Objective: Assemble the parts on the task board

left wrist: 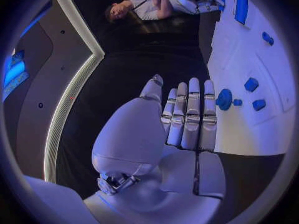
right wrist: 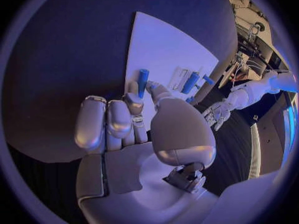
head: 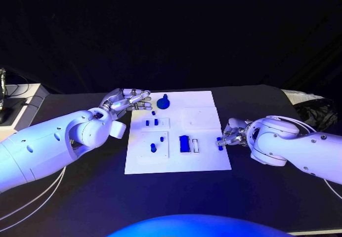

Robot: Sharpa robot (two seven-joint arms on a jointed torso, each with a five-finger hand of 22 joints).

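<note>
The white task board [head: 206,160] lies mid-table with several blue parts on it. A tall blue block [head: 184,143] stands near its front right, and small pieces [head: 151,122] sit at its left. My left hand [head: 128,101] hovers at the board's far left corner, fingers stretched out and holding nothing. Its fingertips [left wrist: 187,87] are beside a round blue part [left wrist: 224,98], also seen as a blue part [head: 164,102] from above. My right hand [head: 232,136] is at the board's right edge. It pinches a short blue peg [right wrist: 142,82] between thumb and finger, over the board [right wrist: 168,50].
A pale box with cables [head: 14,101] stands at the table's left edge. A dark crumpled bag [head: 314,106] lies at the far right. Black table surface runs in front of the board.
</note>
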